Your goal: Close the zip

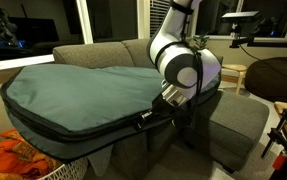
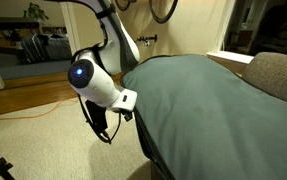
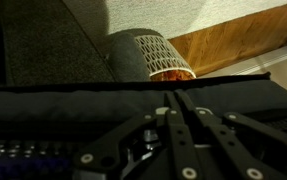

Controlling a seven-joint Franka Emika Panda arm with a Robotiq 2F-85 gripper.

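The tool point(image 1: 146, 118) sits pinched shut against the front edge of the bag point(image 1: 73, 95) on the sofa point(image 1: 93, 52), right at the black zip point(image 1: 78, 140) along that rim. I cannot tell whether it grips the pull.

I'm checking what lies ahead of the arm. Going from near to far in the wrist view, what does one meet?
The gripper, jaws shut → bag's black edge → perforated cylinder → cream textured surface behind it.
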